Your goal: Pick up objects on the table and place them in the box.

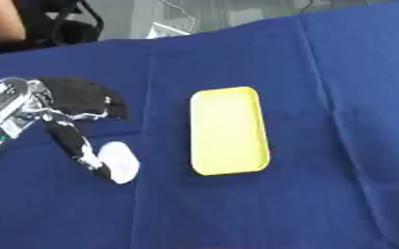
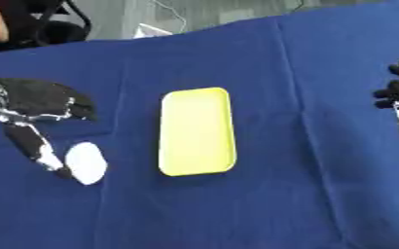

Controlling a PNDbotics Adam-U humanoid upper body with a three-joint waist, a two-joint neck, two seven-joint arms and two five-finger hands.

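Observation:
A shallow yellow box (image 1: pixel 228 131) lies empty in the middle of the blue cloth, long side running away from me. Left of it rests a small white oval object (image 1: pixel 120 161). My left hand (image 1: pixel 82 96) comes in from the left edge; its fingers arch above the white object without touching it, and its thumb (image 1: pixel 73 142) stretches down along the object's left side, touching or nearly touching it. The hand is open and holds nothing. My right hand (image 2: pixel 397 95) shows only at the right edge, fingers pointing leftward, far from the box.
The blue cloth (image 1: pixel 322 194) covers the whole table, with creases running front to back. Beyond its far edge stand a dark chair (image 1: pixel 63 22) and a pale floor.

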